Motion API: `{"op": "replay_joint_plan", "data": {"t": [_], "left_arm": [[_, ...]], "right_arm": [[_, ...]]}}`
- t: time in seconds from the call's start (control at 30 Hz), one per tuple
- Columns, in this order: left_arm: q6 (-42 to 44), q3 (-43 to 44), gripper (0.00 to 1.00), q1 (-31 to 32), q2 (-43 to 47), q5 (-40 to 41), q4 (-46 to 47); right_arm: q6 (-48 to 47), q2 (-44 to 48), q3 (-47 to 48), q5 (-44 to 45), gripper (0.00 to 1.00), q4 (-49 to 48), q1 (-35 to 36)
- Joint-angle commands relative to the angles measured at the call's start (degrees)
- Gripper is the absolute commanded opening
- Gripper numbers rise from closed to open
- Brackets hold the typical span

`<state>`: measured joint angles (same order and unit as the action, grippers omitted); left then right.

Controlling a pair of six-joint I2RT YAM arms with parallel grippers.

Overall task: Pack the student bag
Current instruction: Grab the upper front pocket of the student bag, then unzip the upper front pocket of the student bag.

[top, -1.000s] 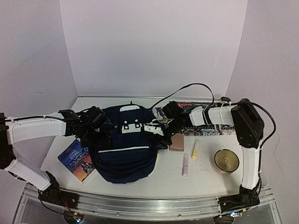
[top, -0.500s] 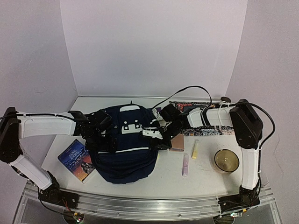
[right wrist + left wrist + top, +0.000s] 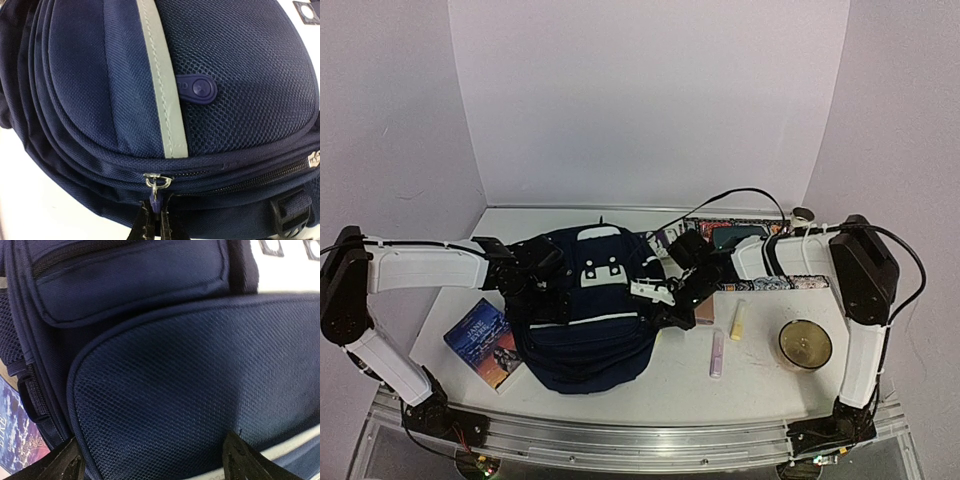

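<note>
Navy fabric fills my top view: the student bag (image 3: 582, 320) lies on the white surface (image 3: 760, 385) between both arms, a book (image 3: 483, 342) just beside it. From the left wrist, I see the left hand (image 3: 155, 465) spread wide over the bag's mesh pocket (image 3: 200, 390). From the right wrist, the right hand (image 3: 154, 225) is pinched tight on the zipper pull (image 3: 155, 194).

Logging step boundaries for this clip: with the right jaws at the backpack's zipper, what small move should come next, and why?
Probably draw the zipper pull along its track. The right gripper has its jaws shut on it, that compartment of the backpack looks zipped closed, and the left gripper, jaws open, faces the mesh front without gripping it.
</note>
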<state>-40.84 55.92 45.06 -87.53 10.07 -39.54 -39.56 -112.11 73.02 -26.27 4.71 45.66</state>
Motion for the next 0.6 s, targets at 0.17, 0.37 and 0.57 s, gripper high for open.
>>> {"op": "replay_joint_plan", "data": {"t": [0.17, 0.37, 0.57], "left_arm": [[-9.4, -2.81, 0.87, -0.06, 3.29, 0.08, 8.73], [-13.52, -5.41, 0.76, 0.19, 4.73, -1.03, 14.92], [-14.17, -6.25, 0.71, 0.56, 6.91, -0.53, 18.9]], "right_arm": [[16.98, 7.42, -2.16, 1.49, 0.0, 4.19, 6.18], [29.44, 6.72, 1.76, 7.32, 0.0, 3.94, 10.15], [35.15, 5.08, 2.77, 14.33, 0.0, 3.99, 10.85]]}}
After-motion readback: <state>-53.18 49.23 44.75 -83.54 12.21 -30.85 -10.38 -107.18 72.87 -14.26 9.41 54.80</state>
